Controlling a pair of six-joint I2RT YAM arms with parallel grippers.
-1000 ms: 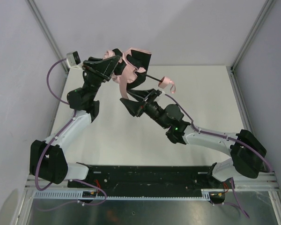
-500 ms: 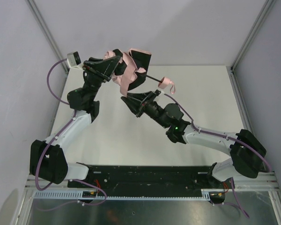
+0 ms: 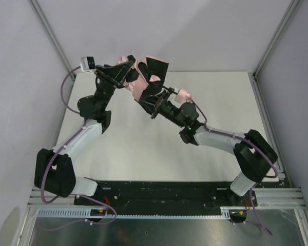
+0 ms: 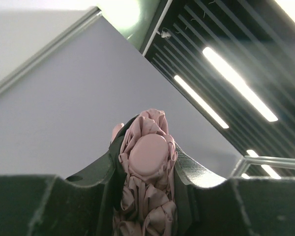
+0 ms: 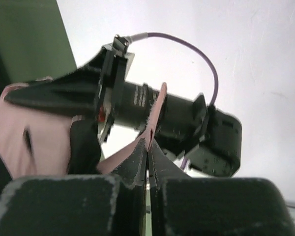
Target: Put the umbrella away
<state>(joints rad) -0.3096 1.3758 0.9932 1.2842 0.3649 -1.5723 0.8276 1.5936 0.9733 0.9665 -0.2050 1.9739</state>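
Observation:
The umbrella (image 3: 145, 78) is held in the air above the far left of the table, its pale pink fabric and black parts bunched, its black shaft running right to the pink handle (image 3: 184, 95). My left gripper (image 3: 126, 72) is shut on the umbrella's top end; in the left wrist view the round pink cap (image 4: 148, 152) and crumpled fabric sit between the fingers of the left gripper (image 4: 147, 164). My right gripper (image 3: 148, 105) is just below the canopy. In the right wrist view the right gripper (image 5: 148, 147) is shut on a thin pink strip (image 5: 158, 109) of the umbrella.
The white table (image 3: 143, 148) is walled by grey panels on the left, back and right. A black rail (image 3: 159, 192) carries both arm bases at the near edge. My left arm (image 5: 137, 101) with its purple cable fills the right wrist view.
My right gripper has shut on the pink strip. The left arm and umbrella have shifted slightly right.

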